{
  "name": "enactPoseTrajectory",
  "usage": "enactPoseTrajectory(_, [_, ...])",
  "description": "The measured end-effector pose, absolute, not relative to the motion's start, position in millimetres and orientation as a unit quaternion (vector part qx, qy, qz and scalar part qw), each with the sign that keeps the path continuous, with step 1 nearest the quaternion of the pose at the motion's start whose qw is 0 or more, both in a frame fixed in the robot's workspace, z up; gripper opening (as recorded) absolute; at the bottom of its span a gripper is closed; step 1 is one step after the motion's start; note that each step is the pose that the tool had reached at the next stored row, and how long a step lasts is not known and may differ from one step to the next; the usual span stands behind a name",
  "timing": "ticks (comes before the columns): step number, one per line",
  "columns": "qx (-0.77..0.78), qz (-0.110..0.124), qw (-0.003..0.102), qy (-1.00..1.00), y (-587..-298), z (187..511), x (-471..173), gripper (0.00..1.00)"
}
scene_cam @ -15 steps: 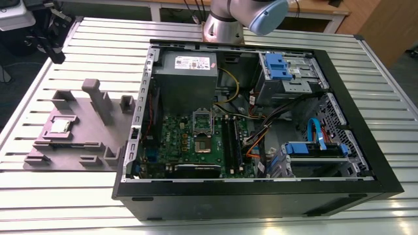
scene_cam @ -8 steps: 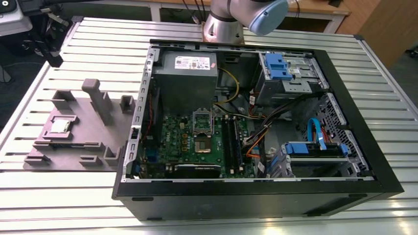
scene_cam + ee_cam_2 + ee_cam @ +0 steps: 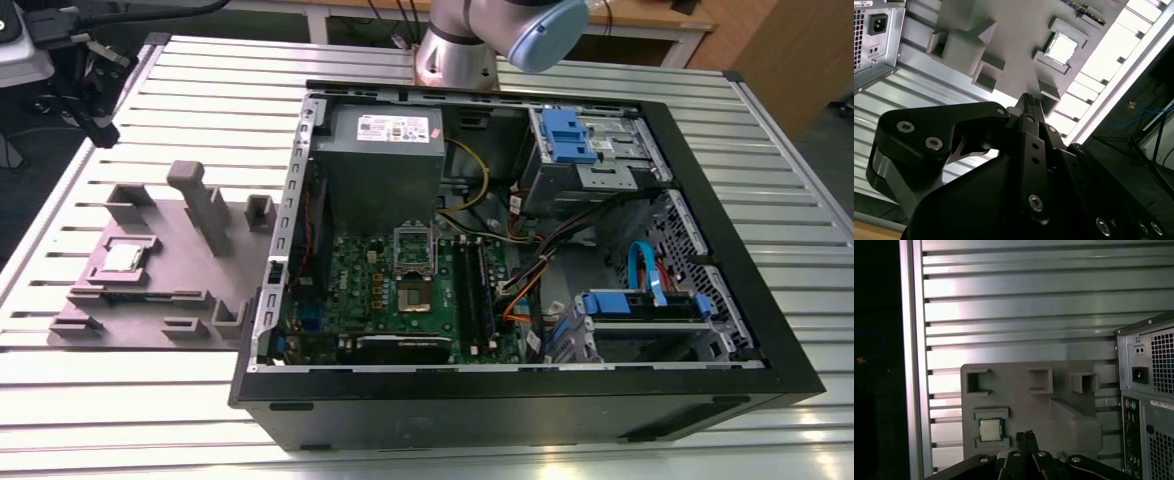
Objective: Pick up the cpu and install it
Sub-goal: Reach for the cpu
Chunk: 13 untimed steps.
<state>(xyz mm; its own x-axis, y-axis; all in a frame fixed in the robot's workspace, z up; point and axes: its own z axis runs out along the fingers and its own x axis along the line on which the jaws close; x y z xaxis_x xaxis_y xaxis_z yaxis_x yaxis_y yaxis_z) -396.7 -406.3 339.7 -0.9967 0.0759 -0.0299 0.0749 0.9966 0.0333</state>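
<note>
The cpu [image 3: 123, 258] is a small square chip with a silvery top. It lies flat in a recess of the grey fixture plate [image 3: 160, 285], at the exterior view's left of the open computer case [image 3: 534, 400]. Both wrist views look down on the cpu [image 3: 1060, 48] [image 3: 990, 429] from well above. My gripper [image 3: 1029, 100] [image 3: 1025, 436] hangs over the fixture, apart from the chip, its two thin black fingers pressed together with nothing between them. Inside the case, the dark square socket [image 3: 416, 296] sits on the green motherboard [image 3: 360, 280].
The grey power-supply box [image 3: 380, 135] fills the case's far corner, and black memory sticks [image 3: 470, 290] stand beside the socket. Blue drive brackets [image 3: 561, 130] and loose cables [image 3: 534, 260] lie at the exterior view's right. Upright posts [image 3: 200, 205] rise from the fixture. Everything rests on a ribbed metal table [image 3: 134, 420].
</note>
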Motion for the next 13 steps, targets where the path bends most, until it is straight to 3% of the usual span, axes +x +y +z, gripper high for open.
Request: enactPoseTrajectory(13, [0.038,0.014,0.015,0.999,-407.7,335.7,-401.5,0.1])
